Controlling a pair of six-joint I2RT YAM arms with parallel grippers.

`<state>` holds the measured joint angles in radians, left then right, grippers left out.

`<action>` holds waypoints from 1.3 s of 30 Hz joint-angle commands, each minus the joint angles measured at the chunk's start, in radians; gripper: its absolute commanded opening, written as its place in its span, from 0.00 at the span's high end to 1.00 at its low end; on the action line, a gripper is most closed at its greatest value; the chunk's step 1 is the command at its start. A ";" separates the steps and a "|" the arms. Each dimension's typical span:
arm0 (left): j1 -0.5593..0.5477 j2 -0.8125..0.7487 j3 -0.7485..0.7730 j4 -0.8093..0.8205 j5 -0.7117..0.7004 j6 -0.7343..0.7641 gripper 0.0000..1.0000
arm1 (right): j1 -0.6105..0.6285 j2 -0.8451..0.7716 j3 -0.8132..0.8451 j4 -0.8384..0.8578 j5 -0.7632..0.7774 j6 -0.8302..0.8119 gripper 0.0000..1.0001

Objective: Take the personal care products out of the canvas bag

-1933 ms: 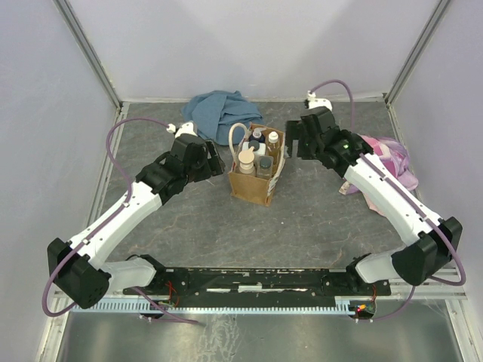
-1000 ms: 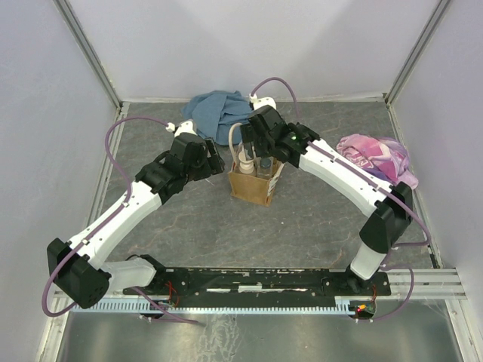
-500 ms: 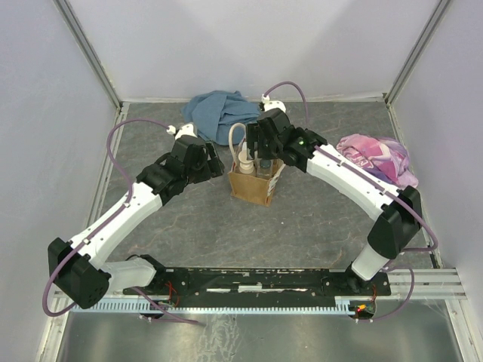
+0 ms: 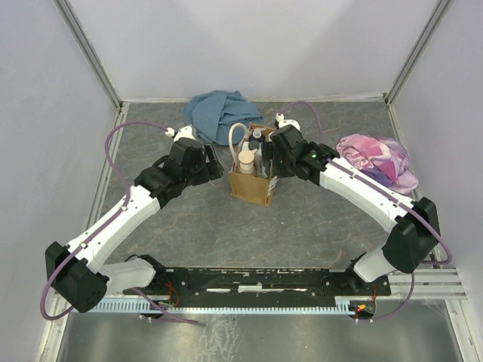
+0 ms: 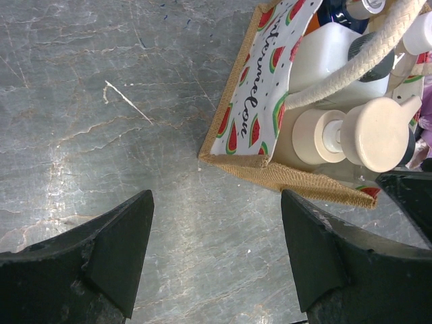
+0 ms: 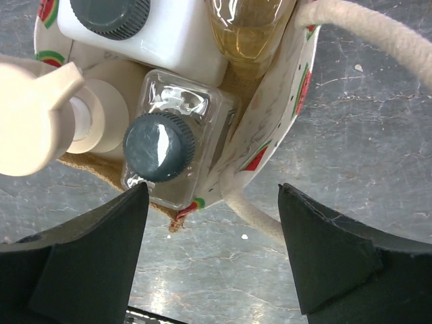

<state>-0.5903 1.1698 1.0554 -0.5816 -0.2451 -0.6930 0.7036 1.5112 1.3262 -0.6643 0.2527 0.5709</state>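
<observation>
White link shells (image 4: pixel 121 215) with black joint housings (image 4: pixel 74 275) beyond black base rail (image 4: pixel 264 280); thin mauve cables (image 4: pixel 106 148); matte black wedge-shaped fingers (image 5: pixel 111 250).

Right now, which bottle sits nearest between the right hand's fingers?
The clear rectangular bottle with the dark ribbed cap. The beige pump bottle is off to one side; the white bottle and amber bottle lie beyond it.

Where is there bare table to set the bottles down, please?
The widest bare patch is the table between the canvas bag and the base rail. Crowded: the blue cloth behind the bag, the left gripper and right gripper at its sides, the pink cloth far right.
</observation>
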 commanded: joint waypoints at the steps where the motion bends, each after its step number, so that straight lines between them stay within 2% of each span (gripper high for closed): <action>1: 0.002 -0.014 0.000 0.029 0.022 -0.002 0.18 | -0.007 -0.010 -0.009 -0.009 -0.031 0.000 0.15; 16: 0.003 -0.015 0.009 0.015 0.019 0.001 0.18 | -0.006 0.121 0.157 -0.006 -0.107 -0.028 0.17; 21: 0.003 0.002 0.019 0.017 0.022 0.000 0.18 | -0.006 0.227 0.253 -0.148 -0.035 -0.024 0.23; 29: 0.003 0.006 0.016 0.020 0.013 -0.008 0.18 | -0.006 0.250 0.240 -0.177 -0.047 -0.017 0.30; 34: 0.003 0.017 0.009 0.026 0.027 -0.013 0.19 | -0.007 0.250 0.258 -0.211 -0.057 -0.020 0.47; 37: 0.003 0.015 0.005 0.025 0.029 -0.016 0.19 | -0.006 0.242 0.286 -0.231 -0.053 -0.028 0.63; 39: 0.003 0.012 0.001 0.025 0.027 -0.017 0.19 | -0.007 0.235 0.309 -0.238 -0.047 -0.035 0.66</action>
<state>-0.5903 1.1858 1.0534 -0.5812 -0.2256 -0.6933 0.6975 1.7641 1.5616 -0.8391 0.1844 0.5621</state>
